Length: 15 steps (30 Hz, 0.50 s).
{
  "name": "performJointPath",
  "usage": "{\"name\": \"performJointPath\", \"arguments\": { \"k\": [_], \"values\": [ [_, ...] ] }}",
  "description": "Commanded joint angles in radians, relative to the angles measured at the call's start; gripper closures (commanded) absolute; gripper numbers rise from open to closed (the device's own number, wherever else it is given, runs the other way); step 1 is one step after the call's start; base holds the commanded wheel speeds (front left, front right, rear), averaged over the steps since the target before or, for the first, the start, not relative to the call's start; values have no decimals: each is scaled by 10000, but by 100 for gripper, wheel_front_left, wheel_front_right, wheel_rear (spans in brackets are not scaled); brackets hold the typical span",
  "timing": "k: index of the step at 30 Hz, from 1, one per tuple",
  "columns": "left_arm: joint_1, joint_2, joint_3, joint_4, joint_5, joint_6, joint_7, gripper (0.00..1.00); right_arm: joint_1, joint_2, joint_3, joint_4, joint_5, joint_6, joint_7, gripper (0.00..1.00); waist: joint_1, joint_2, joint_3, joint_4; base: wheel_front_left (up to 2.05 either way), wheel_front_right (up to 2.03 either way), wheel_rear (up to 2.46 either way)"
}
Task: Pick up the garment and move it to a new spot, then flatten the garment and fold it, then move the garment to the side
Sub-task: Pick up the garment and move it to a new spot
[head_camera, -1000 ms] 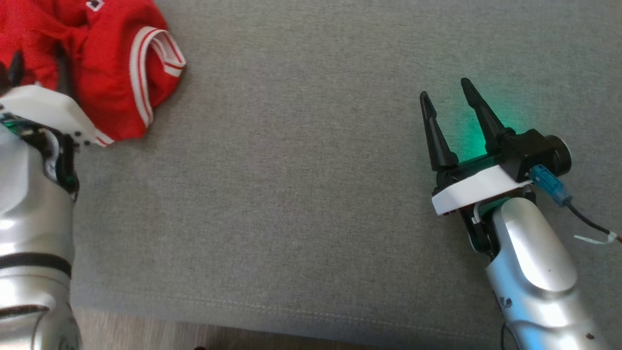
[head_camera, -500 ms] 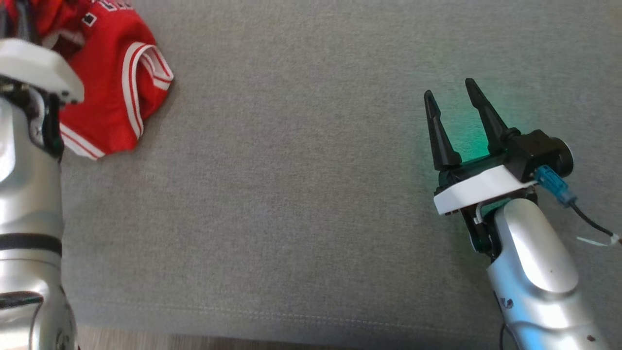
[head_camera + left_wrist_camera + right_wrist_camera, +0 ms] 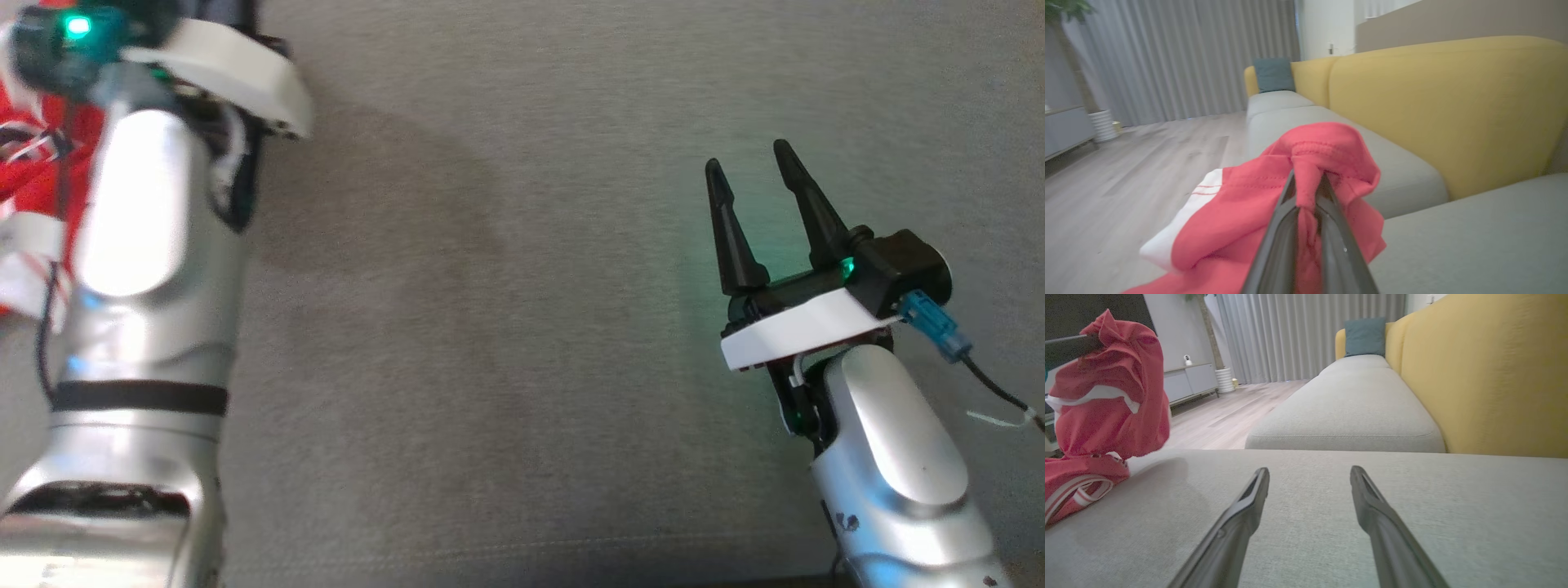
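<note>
While the left hand is clenching a fold of the red garment, cloth is draping around its fingers, screening the floor beyond. The right hand is gaping above the grey sofa seat; past it a yellow backrest is rising.

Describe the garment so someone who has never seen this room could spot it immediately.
Start at the long grey sofa seat with the yellow backrest. On the robot's left, a crumpled garment hangs pinched in the left gripper, its lower part resting on the seat. It is the one red thing there, with white striped trim.
</note>
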Motion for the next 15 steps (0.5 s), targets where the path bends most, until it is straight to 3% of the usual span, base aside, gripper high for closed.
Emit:
{"name": "performJointPath", "arguments": {
  "k": [1,9,15],
  "values": [
    [-121,137,-108,-453,-50,-88,-122,100,47,173,201,-444,149,-9,-109,0,0,0,-90,-593,0,0,0],
    [367,-344,-1763,-806,-593,-186,-122,100,165,174,51,-686,401,-9,-109,0,0,0,21,-1501,0,0,0],
    [988,-361,-4351,-1621,-2442,-31,-122,100,314,174,17,-754,583,-9,-109,0,0,0,-83,-2172,0,0,0]
  ]
}}
